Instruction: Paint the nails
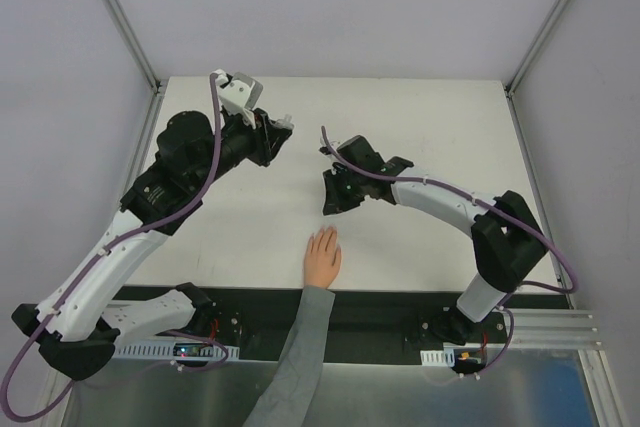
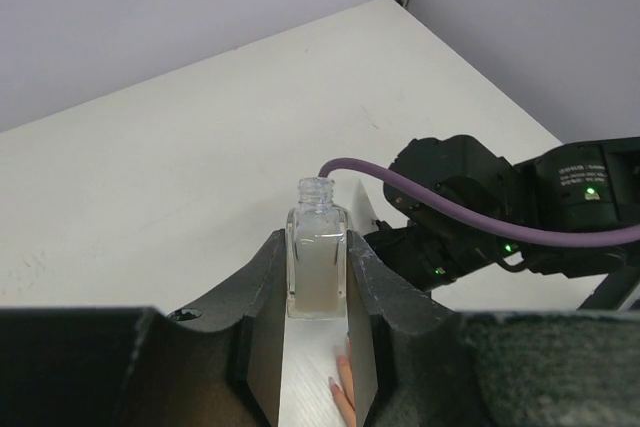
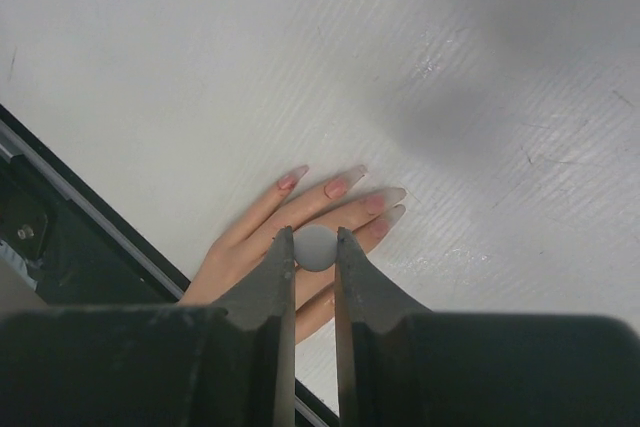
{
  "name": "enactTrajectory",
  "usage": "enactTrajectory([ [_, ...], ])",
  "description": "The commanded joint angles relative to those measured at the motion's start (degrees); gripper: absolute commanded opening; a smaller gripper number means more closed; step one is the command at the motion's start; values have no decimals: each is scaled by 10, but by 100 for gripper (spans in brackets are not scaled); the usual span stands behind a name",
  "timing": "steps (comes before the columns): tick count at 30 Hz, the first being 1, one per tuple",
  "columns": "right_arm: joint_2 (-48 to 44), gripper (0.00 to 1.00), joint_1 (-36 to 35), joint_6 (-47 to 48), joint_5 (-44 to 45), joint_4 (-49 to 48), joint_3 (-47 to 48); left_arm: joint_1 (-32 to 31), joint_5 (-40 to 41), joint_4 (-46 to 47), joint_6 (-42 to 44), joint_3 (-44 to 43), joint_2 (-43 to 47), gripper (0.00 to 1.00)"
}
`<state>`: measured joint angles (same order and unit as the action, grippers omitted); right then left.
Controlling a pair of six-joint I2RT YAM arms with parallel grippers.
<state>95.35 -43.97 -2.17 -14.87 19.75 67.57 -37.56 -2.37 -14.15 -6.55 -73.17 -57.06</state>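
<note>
A pale hand lies flat near the table's front edge, wrist in a grey sleeve. In the right wrist view its long pinkish nails point up and to the right. My right gripper hovers over the fingers, shut on a round grey cap seen end-on; anything under the cap is hidden. In the top view it is just beyond the fingertips. My left gripper is shut on a small open bottle of pale liquid, held upright above the table.
The right arm with its purple cable sits just right of the bottle in the left wrist view. Two fingertips of the hand show between the left jaws. A black rail runs along the table's front edge.
</note>
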Motion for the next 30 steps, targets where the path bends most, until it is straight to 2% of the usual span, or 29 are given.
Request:
enactTrajectory([
  [1,7,0,-5,13,42,8,5,23,-3,14,6,-29,-15,0],
  [12,48,1,12,15,53,17,30,59,-29,18,4,-34,-36,0],
  [30,76,0,11,12,33,10,48,80,-57,19,-1,-30,-37,0],
])
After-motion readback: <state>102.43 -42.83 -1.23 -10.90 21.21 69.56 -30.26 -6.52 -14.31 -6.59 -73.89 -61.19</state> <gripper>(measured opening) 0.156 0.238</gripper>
